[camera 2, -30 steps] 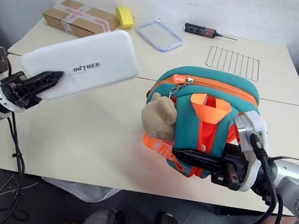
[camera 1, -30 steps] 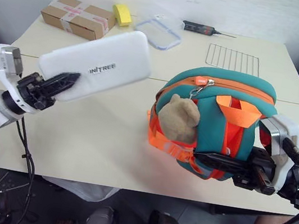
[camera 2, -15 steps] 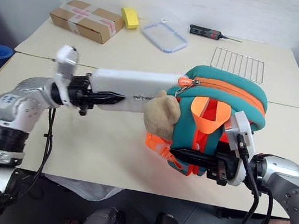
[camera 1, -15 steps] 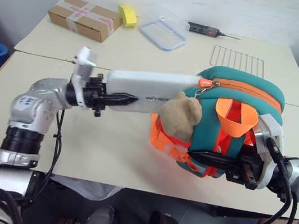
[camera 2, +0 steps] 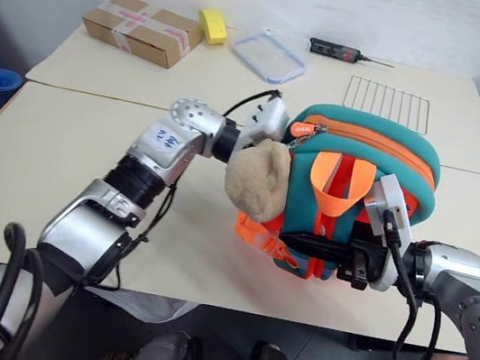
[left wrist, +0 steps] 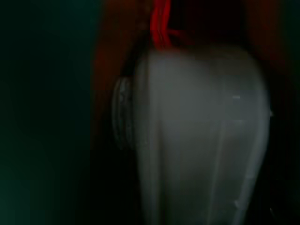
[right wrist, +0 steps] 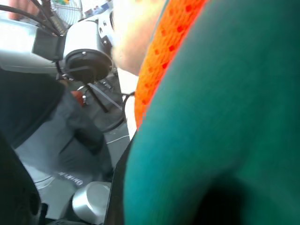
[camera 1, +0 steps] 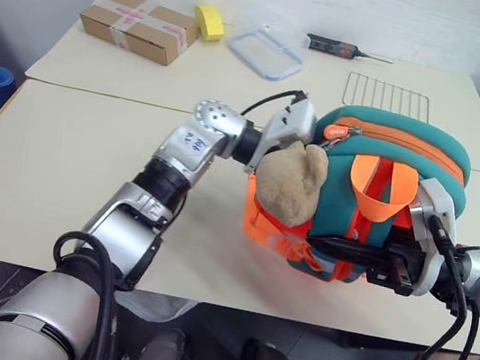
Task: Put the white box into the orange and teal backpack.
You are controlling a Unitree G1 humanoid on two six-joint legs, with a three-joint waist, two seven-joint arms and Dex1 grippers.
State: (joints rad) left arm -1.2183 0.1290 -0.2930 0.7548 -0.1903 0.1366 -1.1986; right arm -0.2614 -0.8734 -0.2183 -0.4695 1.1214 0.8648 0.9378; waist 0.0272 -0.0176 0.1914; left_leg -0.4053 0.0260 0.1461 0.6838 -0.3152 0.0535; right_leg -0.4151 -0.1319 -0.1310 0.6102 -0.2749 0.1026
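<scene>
While the orange and teal backpack (camera 1: 374, 197) stands upright on the worktop (camera 1: 59, 170), its zipped mouth faces the robot's left, and the left arm reaches straight into that side. The right gripper (camera 1: 348, 249) is open, with one finger against the pack's front, steadying it from the robot's right. The left gripper is buried in the opening behind the plush bear head (camera 1: 290, 181); I cannot tell how far its fingers are parted. Its wrist view looks along the white box (left wrist: 201, 136), lying lengthwise away from the gripper, long axis pointing deeper into the dark interior, so release looks close.
</scene>
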